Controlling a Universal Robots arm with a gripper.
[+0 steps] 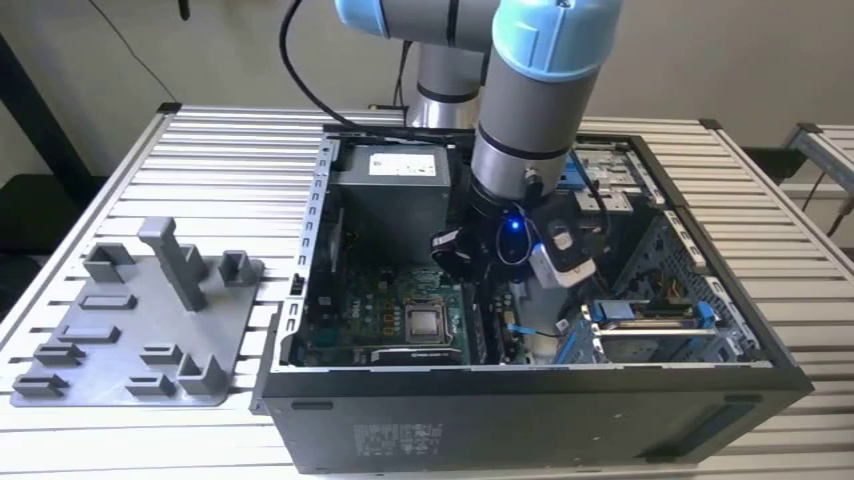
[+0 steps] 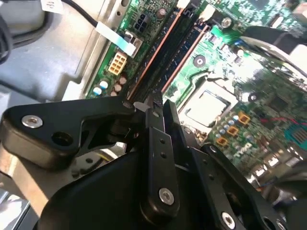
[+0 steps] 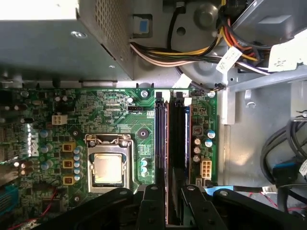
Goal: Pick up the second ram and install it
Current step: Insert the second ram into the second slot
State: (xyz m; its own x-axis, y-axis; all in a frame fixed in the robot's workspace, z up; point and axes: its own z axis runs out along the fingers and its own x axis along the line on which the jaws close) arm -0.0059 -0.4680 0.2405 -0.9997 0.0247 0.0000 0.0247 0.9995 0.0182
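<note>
The second ram (image 3: pixel 178 139), a long dark board, stands on edge in line with the memory slot farther from the processor socket (image 3: pixel 108 167); whether it is fully seated cannot be told. In both wrist views the gripper (image 2: pixel 156 108) is directly over its near end, fingers (image 2: pixel 154 134) drawn close together, apparently clenched on the board's edge. Around it lies the green motherboard (image 3: pixel 120 110), with the power supply box (image 3: pixel 48 43) beyond. In the exterior view the arm (image 1: pixel 534 110) reaches down into the open computer case (image 1: pixel 534 400) at centre frame; a grey fixture tray (image 1: pixel 134 330) sits at that view's lower left. Judged stage: installation, pick-up done. Seating likely calls for a straight push down into the slot.
</note>
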